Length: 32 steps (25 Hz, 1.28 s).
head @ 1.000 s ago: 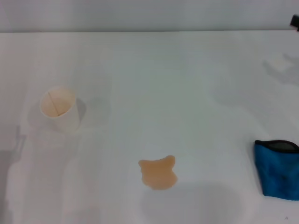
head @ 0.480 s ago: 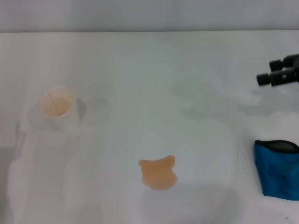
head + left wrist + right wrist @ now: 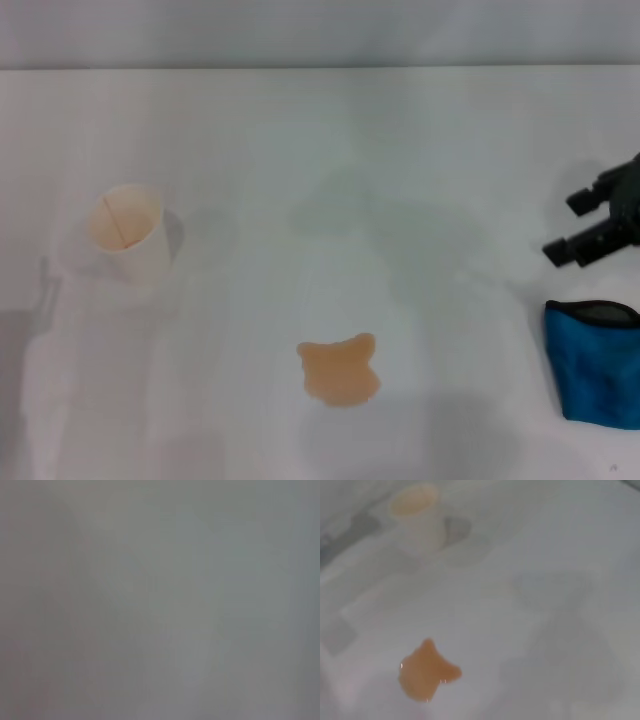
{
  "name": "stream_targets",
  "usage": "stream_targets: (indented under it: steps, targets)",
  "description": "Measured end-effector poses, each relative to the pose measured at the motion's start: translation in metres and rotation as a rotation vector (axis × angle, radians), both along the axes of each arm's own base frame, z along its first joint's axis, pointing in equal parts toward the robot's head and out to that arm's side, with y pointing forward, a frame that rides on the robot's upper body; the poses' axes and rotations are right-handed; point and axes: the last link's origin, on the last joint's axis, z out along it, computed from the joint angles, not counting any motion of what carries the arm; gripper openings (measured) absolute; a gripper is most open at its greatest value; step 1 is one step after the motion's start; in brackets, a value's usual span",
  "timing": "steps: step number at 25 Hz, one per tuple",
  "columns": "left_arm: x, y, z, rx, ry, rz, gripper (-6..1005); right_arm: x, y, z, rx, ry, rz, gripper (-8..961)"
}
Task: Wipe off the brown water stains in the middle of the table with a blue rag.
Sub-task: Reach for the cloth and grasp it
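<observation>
Over at the right edge of the tabletop [image 3: 330, 150], right gripper [image 3: 582, 222] hovering with jaws apart, just beyond the blue rag [image 3: 595, 362] and not touching it. Rag folded flat at the near right, dark trim along its far edge, partly cut off by the view's edge. Brown water stains at the near middle, well apart from the rag, glistening wet in the right wrist view [image 3: 426, 670]. White paper cup [image 3: 128, 232] upright at far left, clear of the stains. Left gripper nowhere to be seen.

Cloth looks soft, light and floppy: likely to sag and unfold if pinched at one corner. Better grabbed across the folded thickness near the dark-trimmed edge, layers bunched together. Nothing fragile, no slip risk, dry fabric should grip well.
</observation>
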Motion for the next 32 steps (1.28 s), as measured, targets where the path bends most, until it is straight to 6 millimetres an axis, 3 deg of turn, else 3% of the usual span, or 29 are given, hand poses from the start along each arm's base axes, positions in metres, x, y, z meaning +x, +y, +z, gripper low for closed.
stream_targets:
  steps: [6, 16, 32]
  targets:
    - [0.000, 0.001, 0.001, 0.004, 0.001, -0.003, 877, -0.001, -0.017, -0.009, -0.040, -0.149, -0.032, 856]
    - [0.004, 0.005, 0.001, 0.007, -0.006, -0.018, 877, 0.016, -0.040, -0.022, -0.143, -0.303, -0.124, 855]
    - [0.007, 0.016, 0.002, 0.008, -0.003, -0.029, 877, 0.037, -0.033, -0.066, -0.177, -0.510, -0.052, 854]
